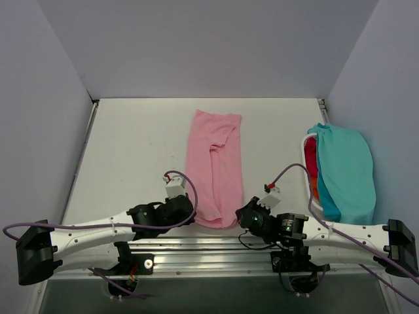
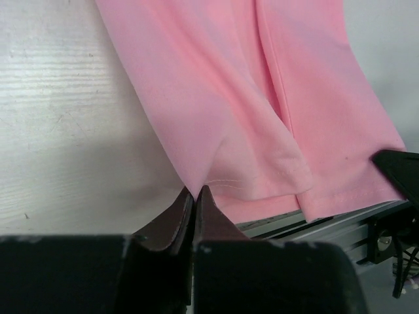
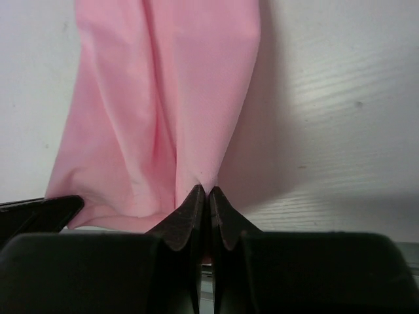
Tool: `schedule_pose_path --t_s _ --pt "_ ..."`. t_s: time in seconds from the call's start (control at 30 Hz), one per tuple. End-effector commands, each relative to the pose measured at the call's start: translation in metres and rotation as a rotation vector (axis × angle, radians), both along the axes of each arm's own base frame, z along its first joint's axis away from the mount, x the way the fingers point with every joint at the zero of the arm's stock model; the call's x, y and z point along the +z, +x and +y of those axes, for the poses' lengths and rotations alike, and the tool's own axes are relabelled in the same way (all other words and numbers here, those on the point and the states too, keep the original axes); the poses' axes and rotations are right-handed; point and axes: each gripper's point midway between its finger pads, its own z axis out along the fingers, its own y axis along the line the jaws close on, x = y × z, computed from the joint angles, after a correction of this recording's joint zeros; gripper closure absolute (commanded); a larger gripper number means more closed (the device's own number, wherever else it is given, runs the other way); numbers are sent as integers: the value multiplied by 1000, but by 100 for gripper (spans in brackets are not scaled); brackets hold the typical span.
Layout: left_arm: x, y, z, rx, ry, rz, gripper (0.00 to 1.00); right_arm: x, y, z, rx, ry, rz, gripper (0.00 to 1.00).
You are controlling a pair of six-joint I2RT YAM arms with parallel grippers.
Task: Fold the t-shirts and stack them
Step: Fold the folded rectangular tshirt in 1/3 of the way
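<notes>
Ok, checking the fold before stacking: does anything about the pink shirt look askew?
Yes. The pink t-shirt is folded into a strip with uneven layers, and its near hem is held up off the table by both grippers.

Overhead; both wrists close on t-shirt [image 1: 215, 169]

Pink t-shirt [image 1: 214, 167]: soft matt cloth. Table [image 1: 131, 150]: white, matt, faintly grained.

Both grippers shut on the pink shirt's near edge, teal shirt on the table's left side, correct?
No: top external view shows the teal shirt on the right side. The left gripper and right gripper do pinch the pink shirt.
</notes>
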Motion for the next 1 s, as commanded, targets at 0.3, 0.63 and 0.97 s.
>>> schedule_pose_path --t_s 0.3,0.63,0.97 --pt "105 49 -5 35 6 -196 98 63 62 -1 -68 -210 -166 100" --pt "116 86 4 50 -58 -194 98 86 101 -8 -131 -257 -210 100" --pt "115 119 8 60 -82 -185 98 82 136 -2 -140 -286 -192 100"
